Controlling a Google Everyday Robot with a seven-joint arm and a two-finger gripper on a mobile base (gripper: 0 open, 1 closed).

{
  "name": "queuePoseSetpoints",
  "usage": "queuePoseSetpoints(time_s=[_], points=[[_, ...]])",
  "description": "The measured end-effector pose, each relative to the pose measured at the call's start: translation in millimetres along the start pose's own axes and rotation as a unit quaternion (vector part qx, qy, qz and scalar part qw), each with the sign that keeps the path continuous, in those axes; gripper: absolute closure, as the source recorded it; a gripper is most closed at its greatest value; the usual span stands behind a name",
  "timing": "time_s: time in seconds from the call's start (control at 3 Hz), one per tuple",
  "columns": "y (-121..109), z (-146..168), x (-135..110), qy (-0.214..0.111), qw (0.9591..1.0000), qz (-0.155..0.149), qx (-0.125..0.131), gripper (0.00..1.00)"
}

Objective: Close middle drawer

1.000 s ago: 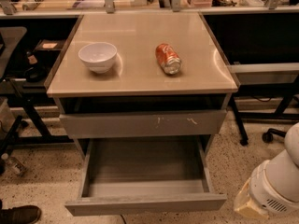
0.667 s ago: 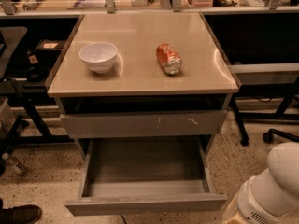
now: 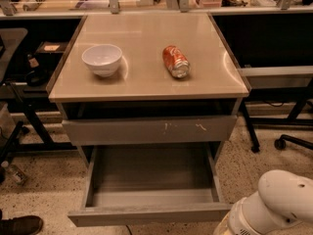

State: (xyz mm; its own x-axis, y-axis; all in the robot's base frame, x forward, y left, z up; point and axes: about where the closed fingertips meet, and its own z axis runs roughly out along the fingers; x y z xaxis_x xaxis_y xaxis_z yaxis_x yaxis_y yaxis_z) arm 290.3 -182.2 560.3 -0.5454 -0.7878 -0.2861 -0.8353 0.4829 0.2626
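The middle drawer (image 3: 149, 213) is pulled far out of the cabinet, low in the camera view. It is wide, shallow and grey, with a plain front and nothing inside. Above it sits the grey drawer front with white scratch marks (image 3: 146, 129), standing slightly out from the cabinet. Only the white rounded arm housing (image 3: 276, 204) shows, at the bottom right, just right of the open drawer's front corner. The gripper itself is out of view.
A white bowl (image 3: 101, 59) and an orange soda can (image 3: 176, 61) lying on its side rest on the beige cabinet top (image 3: 146, 84). A chair caster (image 3: 280, 142) stands to the right, a dark shoe (image 3: 19, 225) at bottom left. Desks flank the cabinet.
The white arm housing has moved left and down at the bottom right, nearer the open drawer's front corner. The drawers, bowl and can have not moved.
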Motion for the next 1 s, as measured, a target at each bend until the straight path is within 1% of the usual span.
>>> queuePoseSetpoints(time_s=[0.33, 0.67, 1.0], points=[[-3.5, 27.8, -5.0, -0.019, 0.9997, 0.003, -0.013, 1.00], [-5.9, 54.3, -11.6, -0.035, 0.9991, -0.001, -0.026, 1.00], [-5.9, 54.4, -11.6, -0.035, 0.9991, -0.001, -0.026, 1.00]])
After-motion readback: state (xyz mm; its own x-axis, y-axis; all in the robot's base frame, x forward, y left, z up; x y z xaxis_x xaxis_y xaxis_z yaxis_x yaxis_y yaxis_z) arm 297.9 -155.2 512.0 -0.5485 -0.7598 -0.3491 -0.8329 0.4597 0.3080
